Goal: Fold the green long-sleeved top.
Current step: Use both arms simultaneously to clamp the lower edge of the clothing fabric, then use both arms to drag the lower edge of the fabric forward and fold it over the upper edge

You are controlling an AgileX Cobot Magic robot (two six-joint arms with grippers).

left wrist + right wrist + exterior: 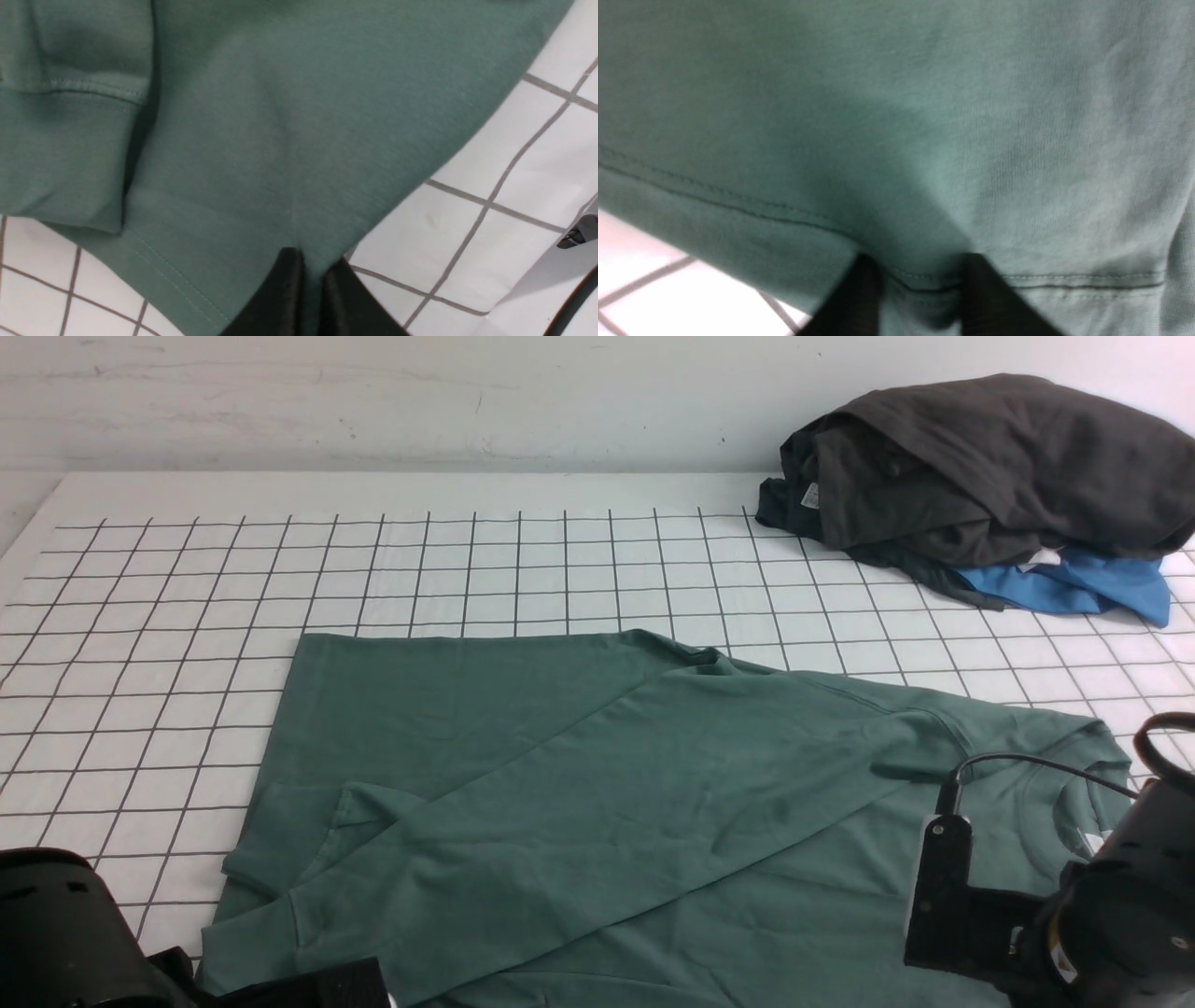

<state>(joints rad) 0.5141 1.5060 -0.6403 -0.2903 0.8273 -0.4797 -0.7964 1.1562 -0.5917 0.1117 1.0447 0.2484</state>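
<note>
On the squared tabletop [187,579] the green long-sleeved top [597,775] lies flat, with its sleeves laid across its body. Both arms are at the edge nearest the robot. The left pincer [312,262] is closed tight on that edge, with cloth squeezed between its fingers. The right pincer [920,262] has the stitched hem bunched between its two fingers, but it is still closing. I think the step is grabbing the near edge for a fold. Next, both pincers need to lift together, at the same height, and carry the edge over to the far side without letting the sleeves slide.
</note>
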